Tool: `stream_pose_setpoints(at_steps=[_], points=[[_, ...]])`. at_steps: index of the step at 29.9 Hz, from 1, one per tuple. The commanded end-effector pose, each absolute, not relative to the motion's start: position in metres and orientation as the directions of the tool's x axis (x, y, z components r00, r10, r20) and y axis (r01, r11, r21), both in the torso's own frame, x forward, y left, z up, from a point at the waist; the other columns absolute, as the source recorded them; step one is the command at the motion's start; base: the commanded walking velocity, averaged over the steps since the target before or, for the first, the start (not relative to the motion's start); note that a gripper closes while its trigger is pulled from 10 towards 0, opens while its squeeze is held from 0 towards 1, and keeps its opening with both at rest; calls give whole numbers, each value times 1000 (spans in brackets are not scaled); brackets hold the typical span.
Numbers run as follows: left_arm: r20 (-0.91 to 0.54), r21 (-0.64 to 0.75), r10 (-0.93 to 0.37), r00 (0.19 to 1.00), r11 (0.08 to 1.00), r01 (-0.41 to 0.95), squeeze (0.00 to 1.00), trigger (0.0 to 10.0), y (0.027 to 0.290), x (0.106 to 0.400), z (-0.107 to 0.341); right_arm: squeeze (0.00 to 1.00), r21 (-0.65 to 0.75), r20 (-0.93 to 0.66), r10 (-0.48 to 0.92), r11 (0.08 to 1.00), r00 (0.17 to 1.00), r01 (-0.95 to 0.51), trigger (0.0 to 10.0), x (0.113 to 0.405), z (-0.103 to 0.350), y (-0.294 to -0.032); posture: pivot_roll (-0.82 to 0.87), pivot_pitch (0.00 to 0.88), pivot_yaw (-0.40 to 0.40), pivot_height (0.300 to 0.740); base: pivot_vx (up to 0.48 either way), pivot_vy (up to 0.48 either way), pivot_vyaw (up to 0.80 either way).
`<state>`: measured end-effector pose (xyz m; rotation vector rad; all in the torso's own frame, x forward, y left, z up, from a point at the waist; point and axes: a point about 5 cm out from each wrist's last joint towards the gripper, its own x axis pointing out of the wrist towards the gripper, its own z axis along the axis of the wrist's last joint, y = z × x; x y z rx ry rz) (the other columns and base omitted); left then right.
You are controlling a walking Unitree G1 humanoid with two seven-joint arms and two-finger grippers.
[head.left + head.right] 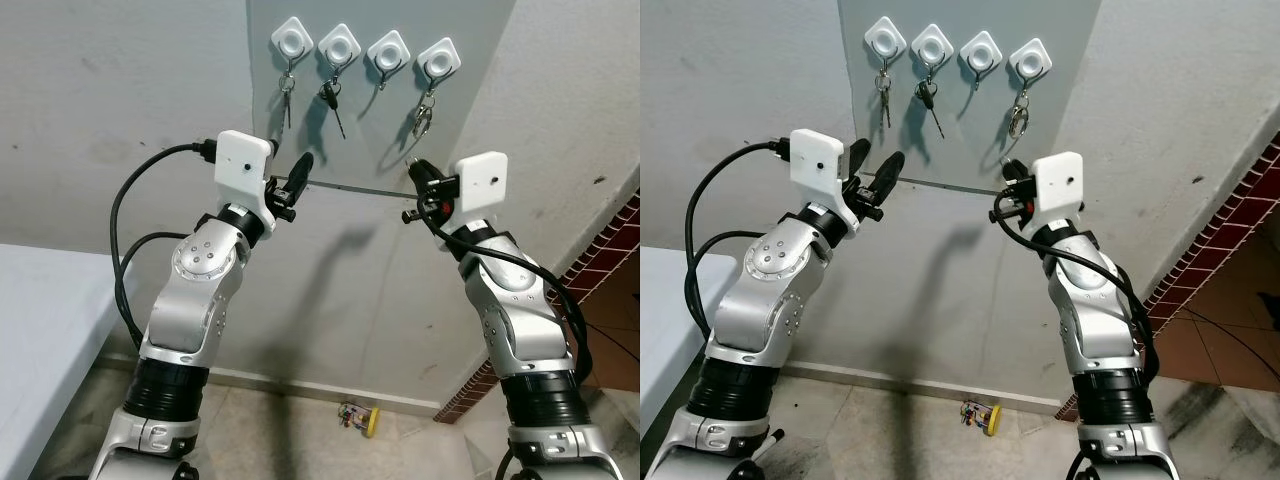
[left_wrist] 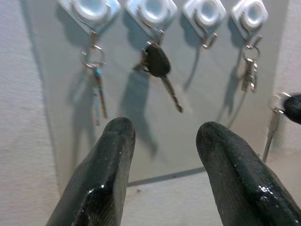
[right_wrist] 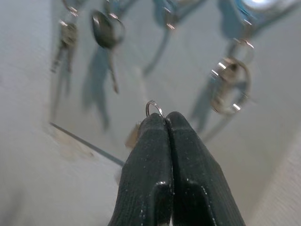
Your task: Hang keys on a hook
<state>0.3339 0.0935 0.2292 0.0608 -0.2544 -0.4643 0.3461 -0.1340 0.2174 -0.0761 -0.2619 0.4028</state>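
Right end effector [image 3: 164,117] was pinched closed on the key ring [image 3: 154,108], held just below the row of hooks, the empty third hook [image 1: 388,50] up and left of it. Left end effector [image 2: 162,136] stood open, empty. Risk — the ring protruded only slightly, so it could miss the hook tip or slip and fall to the floor.

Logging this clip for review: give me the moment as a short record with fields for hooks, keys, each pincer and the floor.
hooks: four white hooks in a row on a grey wall panel
occupied: first, second and fourth from the robot's left carry keys; black-headed key on the second
free: third hook
right pincer: shut on a key ring, raised below the hooks
left pincer: open, holding nothing, pointed at the panel
floor: small yellow object by the wall base
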Motion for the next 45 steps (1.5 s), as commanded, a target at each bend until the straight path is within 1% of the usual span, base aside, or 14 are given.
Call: stream_pose_setpoints(at_steps=[1,5,7,12,17,19,25,27,45], points=[[208,130,-498,842,867,481,0,10000,84,332,226,0,-115,284,414,910,865,-399,10000,349,229,-130,17,71,-70,740,0,0,0],[207,130,-528,824,849,512,0,10000,78,329,226,0,-83,318,434,898,843,-431,10000,352,238,-123,18,73,-71,740,0,0,0],[204,160,-541,816,840,518,0,10000,74,327,227,0,-57,341,434,895,834,-443,10000,354,244,-118,21,73,-71,740,0,0,0],[227,145,-555,800,832,535,0,10000,68,325,233,0,2,405,424,886,810,-464,10000,359,256,-108,27,74,-72,740,0,0,0],[241,137,-559,793,829,542,0,10000,68,325,239,0,32,426,405,887,809,-461,10000,364,263,-107,28,74,-75,740,0,0,0],[249,143,-561,790,828,542,0,10000,68,325,242,0,70,444,378,889,812,-452,10000,368,267,-108,29,74,-72,740,0,0,0],[256,143,-563,786,826,545,0,10000,66,325,244,0,112,464,341,893,818,-435,10000,372,272,-110,27,73,-69,740,0,0,0],[262,145,-573,777,819,555,0,10000,64,324,247,0,145,472,315,894,823,-425,10000,376,275,-111,26,71,-67,740,0,0,0],[281,132,-574,769,817,562,0,10000,63,322,251,0,205,465,325,865,823,-457,10000,388,276,-104,35,77,-71,740,0,0,0]])
